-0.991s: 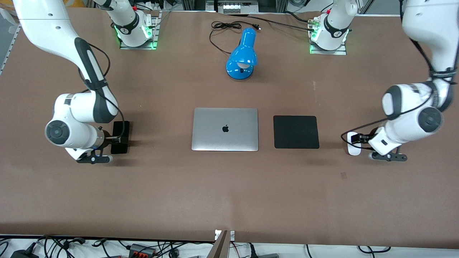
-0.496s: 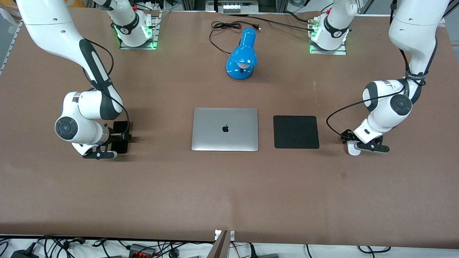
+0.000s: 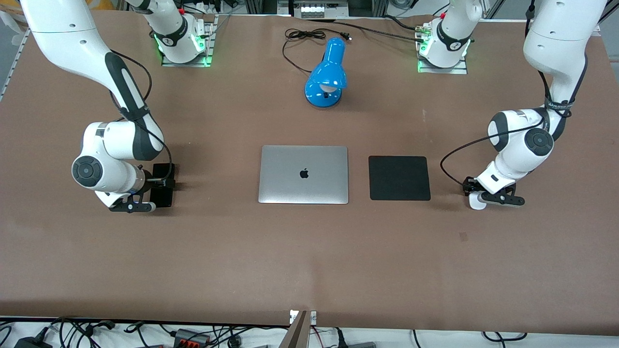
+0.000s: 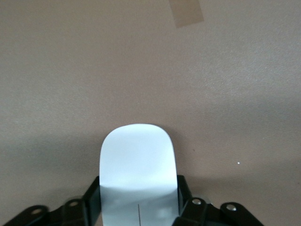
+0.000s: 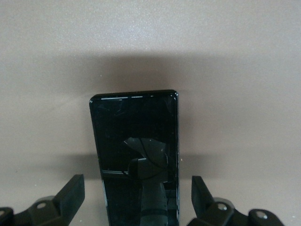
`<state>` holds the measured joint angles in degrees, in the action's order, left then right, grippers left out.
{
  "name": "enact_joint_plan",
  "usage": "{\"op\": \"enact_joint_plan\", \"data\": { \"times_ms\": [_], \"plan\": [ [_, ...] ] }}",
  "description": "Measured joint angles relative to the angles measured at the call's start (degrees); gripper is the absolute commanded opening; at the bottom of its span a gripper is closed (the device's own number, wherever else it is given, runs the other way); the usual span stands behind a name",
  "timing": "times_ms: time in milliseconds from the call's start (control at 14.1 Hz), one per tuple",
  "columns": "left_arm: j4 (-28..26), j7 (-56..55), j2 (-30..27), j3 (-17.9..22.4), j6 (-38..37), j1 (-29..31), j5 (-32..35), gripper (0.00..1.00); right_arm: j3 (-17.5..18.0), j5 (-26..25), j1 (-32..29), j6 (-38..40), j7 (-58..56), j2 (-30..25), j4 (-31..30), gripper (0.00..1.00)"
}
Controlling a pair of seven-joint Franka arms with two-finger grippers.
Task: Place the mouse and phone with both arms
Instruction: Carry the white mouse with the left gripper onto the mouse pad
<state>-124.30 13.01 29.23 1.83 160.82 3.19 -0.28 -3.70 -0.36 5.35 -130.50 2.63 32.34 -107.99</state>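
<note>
A brown surface [image 3: 309,251] fills the scene, with my two bases along its farthest edge and cables trailing past the nearest edge.

My arms reach down at each end of it. Between them lie a closed silver laptop [image 3: 303,174] with a black apple logo, and just beside it, toward my left arm's end, a square black pad [image 3: 399,178]. A blue lamp [image 3: 327,73] sits farther from the front camera than the laptop, its black cord looped near the bases.

The phone [image 3: 162,185] lies flat toward my right arm's end, level with the laptop. It is slim, black and glossy, its long axis running from nearer to farther from the front camera. My right tool [image 5: 138,200] is low over its middle, fingers [image 5: 70,193] spread wide and clear of both long edges.

The mouse [image 4: 138,176] lies toward my left arm's end, well apart from the pad: small, white, smooth, a thin grey line at the end under my tool, its long axis running the same way as the phone's. My left tool [image 4: 138,200] pinches its sides.
</note>
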Motion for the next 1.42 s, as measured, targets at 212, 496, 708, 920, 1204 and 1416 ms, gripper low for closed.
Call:
{"op": "enact_joint_plan", "data": {
  "times_ms": [212,496,708,920,1204,1416],
  "plan": [
    [0.35,0.0,-0.11,-0.06,0.1,-0.02,0.0,0.37,0.0,0.02,0.0,-2.12,0.21,0.02,-1.36,1.0],
    [5.98,-0.96,-3.3,-1.58,-12.58,-0.66,-0.01,0.39,0.0,0.02,0.0,-3.08,0.64,0.1,-2.42,1.0],
    [14.4,-8.34,-5.6,-5.23,-31.16,-1.42,0.0,0.39,0.0,0.03,0.0,-5.77,0.77,0.14,-4.09,1.0],
    [16.9,-22.35,-5.6,-9.14,-36.59,-5.65,0.0,0.38,0.0,0.03,0.01,-6.55,0.8,0.19,-4.85,0.48],
    [15.35,-35.52,-3.06,-9.66,-33.79,-13.96,0.81,0.38,0.05,0.09,0.11,-6.81,0.86,-0.25,-4.85,0.19],
    [9.47,-37.43,-1.79,-9.56,-22.58,-14.56,2.67,0.39,0.62,0.12,0.46,-7.4,1.64,-0.27,-3.74,0.2]
  ]
}}
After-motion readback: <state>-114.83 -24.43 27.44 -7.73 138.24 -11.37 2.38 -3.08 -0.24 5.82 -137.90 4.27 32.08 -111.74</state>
